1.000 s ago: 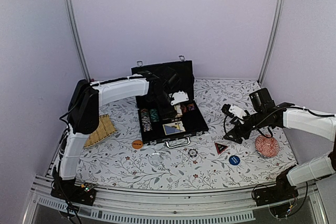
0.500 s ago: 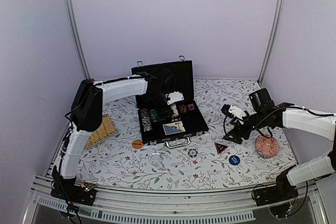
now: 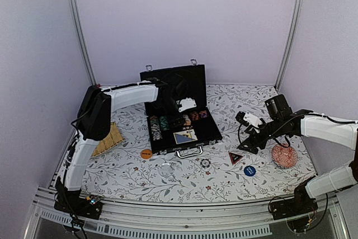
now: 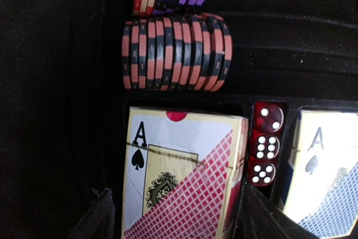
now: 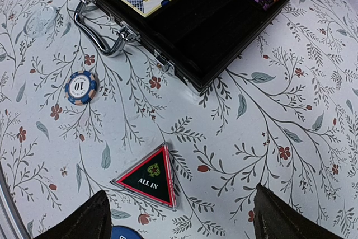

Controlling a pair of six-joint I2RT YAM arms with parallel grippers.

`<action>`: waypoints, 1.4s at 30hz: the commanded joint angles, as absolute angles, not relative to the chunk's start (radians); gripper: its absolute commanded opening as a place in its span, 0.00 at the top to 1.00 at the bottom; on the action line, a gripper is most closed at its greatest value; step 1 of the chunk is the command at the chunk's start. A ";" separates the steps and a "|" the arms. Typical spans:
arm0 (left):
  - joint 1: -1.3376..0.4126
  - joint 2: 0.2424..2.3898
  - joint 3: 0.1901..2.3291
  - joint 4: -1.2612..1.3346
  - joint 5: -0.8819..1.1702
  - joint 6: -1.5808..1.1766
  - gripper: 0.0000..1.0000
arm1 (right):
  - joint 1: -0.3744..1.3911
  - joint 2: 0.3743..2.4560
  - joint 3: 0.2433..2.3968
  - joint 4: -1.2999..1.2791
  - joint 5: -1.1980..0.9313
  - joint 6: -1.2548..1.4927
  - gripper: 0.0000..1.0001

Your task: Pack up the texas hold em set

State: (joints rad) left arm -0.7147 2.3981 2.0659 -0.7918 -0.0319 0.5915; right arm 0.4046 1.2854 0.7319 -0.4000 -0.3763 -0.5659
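Note:
The black case (image 3: 180, 134) lies open at the table's middle. My left gripper (image 3: 183, 117) is inside it. In the left wrist view the gripper (image 4: 176, 225) is open, its fingers (image 4: 99, 216) straddling a red card deck (image 4: 184, 172) that lies in its slot. Red dice (image 4: 267, 149), a second deck (image 4: 324, 166) and orange-black chips (image 4: 173, 54) sit beside it. My right gripper (image 3: 246, 145) is open and empty above the triangular "ALL IN" marker (image 5: 148, 174), also in the top view (image 3: 235, 157). A blue-white chip (image 5: 80, 87) lies near the case handle (image 5: 98, 32).
A blue disc (image 3: 249, 170) lies by the marker, an orange disc (image 3: 146, 153) left of the case front. The red patterned bowl (image 3: 283, 155) stands at the right, the woven straw tray (image 3: 106, 138) at the left. The case lid (image 3: 173, 82) stands upright behind.
My left gripper has shifted slightly left inside the case. The right arm has not moved.

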 commanded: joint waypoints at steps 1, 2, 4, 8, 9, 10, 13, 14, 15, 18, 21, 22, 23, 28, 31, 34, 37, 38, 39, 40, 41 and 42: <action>-0.708 2.400 2.085 -0.770 -0.042 0.597 0.21 | 0.400 1.300 0.759 -0.413 -0.396 -0.577 0.12; -0.711 2.392 2.081 -0.771 -0.045 0.597 0.21 | 0.399 1.301 0.758 -0.413 -0.397 -0.578 0.12; -0.718 2.372 2.071 -0.775 -0.056 0.597 0.21 | 0.399 1.302 0.760 -0.415 -0.398 -0.577 0.12; -0.744 2.306 2.028 -0.802 -0.073 0.581 0.22 | 0.400 1.302 0.760 -0.418 -0.401 -0.578 0.12; -0.751 2.284 2.007 -0.797 -0.073 0.575 0.22 | 0.399 1.302 0.760 -0.417 -0.402 -0.579 0.12; -0.757 2.251 1.983 -0.786 -0.073 0.565 0.23 | 0.400 1.302 0.760 -0.417 -0.403 -0.579 0.12; -0.777 2.187 1.915 -0.744 -0.079 0.534 0.25 | 0.400 1.305 0.763 -0.420 -0.405 -0.581 0.12; -0.781 2.170 1.892 -0.732 -0.085 0.526 0.26 | 0.399 1.306 0.762 -0.420 -0.404 -0.580 0.12; -0.785 2.159 1.874 -0.724 -0.092 0.517 0.27 | 0.400 1.308 0.765 -0.421 -0.406 -0.581 0.12; -0.788 2.156 1.854 -0.721 -0.113 0.498 0.34 | 0.400 1.311 0.765 -0.425 -0.409 -0.581 0.12; -0.781 2.177 1.862 -0.741 -0.123 0.478 0.48 | 0.400 1.311 0.766 -0.426 -0.410 -0.581 0.12; -0.778 2.188 1.871 -0.758 -0.125 0.468 0.54 | 0.400 1.311 0.766 -0.428 -0.410 -0.582 0.12; -0.774 2.200 1.883 -0.777 -0.122 0.459 0.58 | 0.399 1.310 0.766 -0.429 -0.410 -0.582 0.12; -0.755 2.224 1.903 -0.837 -0.112 0.423 0.98 | 0.399 1.305 0.763 -0.430 -0.408 -0.581 0.12; -0.747 2.205 1.887 -0.831 -0.103 0.400 1.00 | 0.399 1.311 0.763 -0.430 -0.408 -0.583 0.12; -0.736 2.188 1.866 -0.815 -0.098 0.385 1.00 | 0.399 1.317 0.765 -0.430 -0.408 -0.586 0.12; -0.722 2.197 1.857 -0.816 -0.125 0.373 1.00 | 0.400 1.321 0.764 -0.431 -0.408 -0.587 0.12; -0.716 2.203 1.857 -0.818 -0.130 0.372 1.00 | 0.400 1.322 0.764 -0.432 -0.408 -0.586 0.12; -0.711 2.209 1.858 -0.820 -0.133 0.371 1.00 | 0.400 1.324 0.766 -0.433 -0.408 -0.586 0.12; -0.706 2.217 1.861 -0.825 -0.132 0.371 1.00 | 0.400 1.325 0.766 -0.435 -0.408 -0.586 0.12; -0.702 2.226 1.865 -0.830 -0.136 0.370 1.00 | 0.399 1.326 0.767 -0.434 -0.408 -0.586 0.12; -0.700 2.235 1.871 -0.837 -0.139 0.369 1.00 | 0.400 1.327 0.766 -0.435 -0.408 -0.586 0.12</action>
